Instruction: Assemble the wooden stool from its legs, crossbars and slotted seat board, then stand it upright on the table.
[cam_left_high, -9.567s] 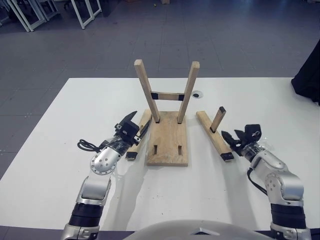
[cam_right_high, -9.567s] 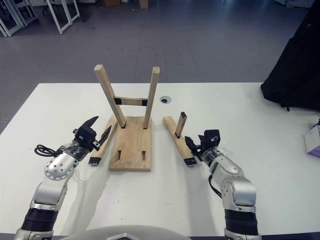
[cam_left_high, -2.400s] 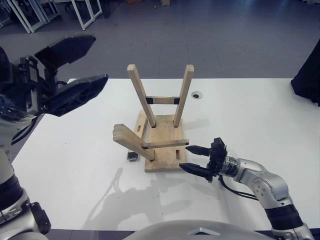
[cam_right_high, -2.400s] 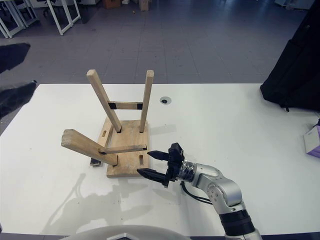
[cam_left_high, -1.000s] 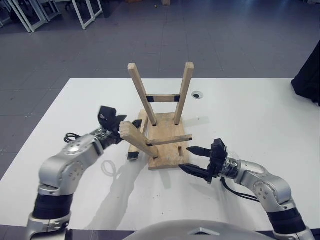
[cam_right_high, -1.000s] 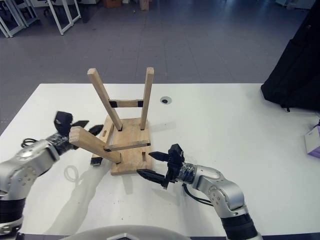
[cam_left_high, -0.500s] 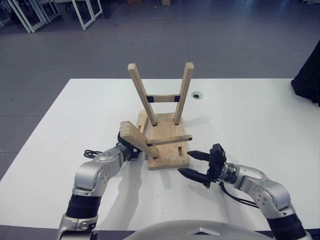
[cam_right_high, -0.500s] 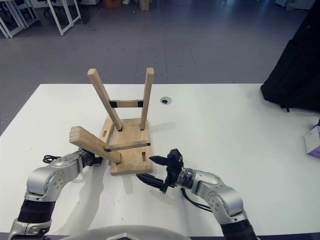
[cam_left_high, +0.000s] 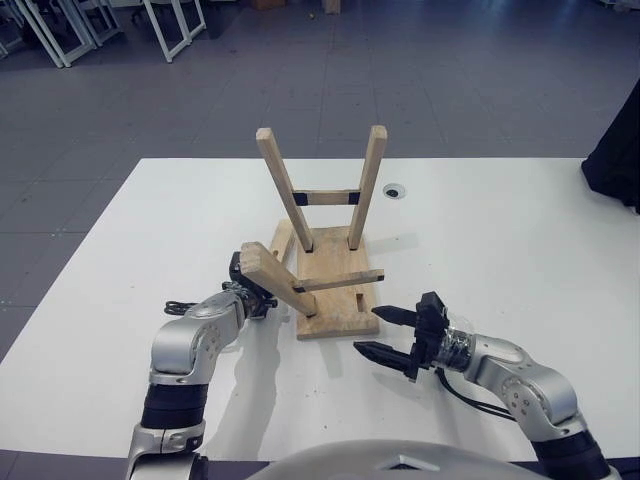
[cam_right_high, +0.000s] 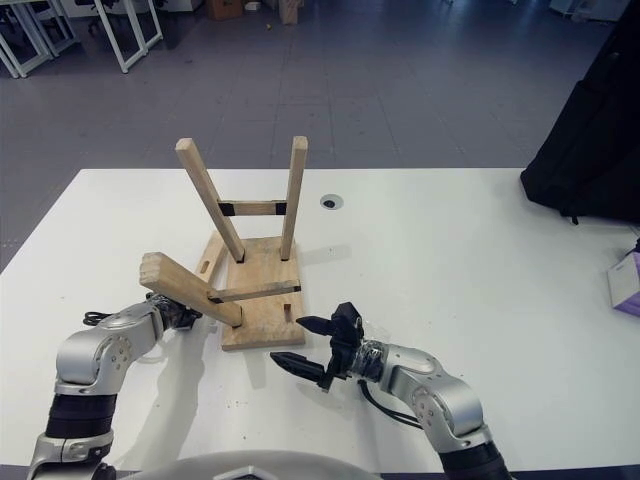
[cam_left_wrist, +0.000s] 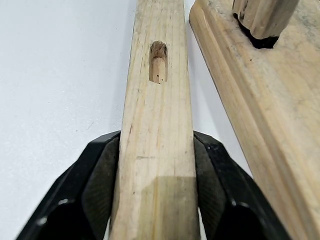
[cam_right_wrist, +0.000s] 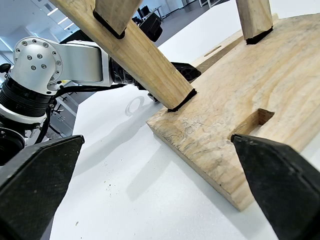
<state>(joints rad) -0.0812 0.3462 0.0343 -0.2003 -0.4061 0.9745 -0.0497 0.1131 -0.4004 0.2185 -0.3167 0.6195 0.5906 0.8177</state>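
**Ana:** Left wrist view has the left hand (cam_left_wrist: 155, 150) clamped round the loose leg (cam_left_wrist: 157, 105), one finger on each side face, with the mortise (cam_left_wrist: 158, 62) turned up. Earlier that arm was raised high with its fingers spread. It has since come down beside the seat board (cam_left_high: 333, 262).

**Ben:** Where is that leg lying?

**Ana:** Flat on the tabletop (cam_left_high: 520, 230), just beside the board's left edge. It is gripped but not lifted.

**Ben:** And the other arm?

**Ana:** The right hand (cam_left_high: 366, 330) is open and holds nothing. It sits off the board's near right corner, with a gap between them, and it has eased back a little toward the robot.

**Ben:** What does that mean for the stool?

**Ana:** I'd say the fourth leg goes in next. The two upright legs (cam_left_high: 285, 190) at the far end are joined by the far crossbar (cam_left_high: 328, 197). The tilted leg (cam_left_high: 275, 280) leans left out of the near-left slot. Its near crossbar (cam_left_high: 345, 281) pokes right, and the free end is unattached. The gripped leg probably has to take that end in its mortise.

**Ben:** Any containers?

**Ana:** Only the board's four slots. Three of them hold a leg foot, and the near-right slot (cam_right_wrist: 252, 121) is empty.
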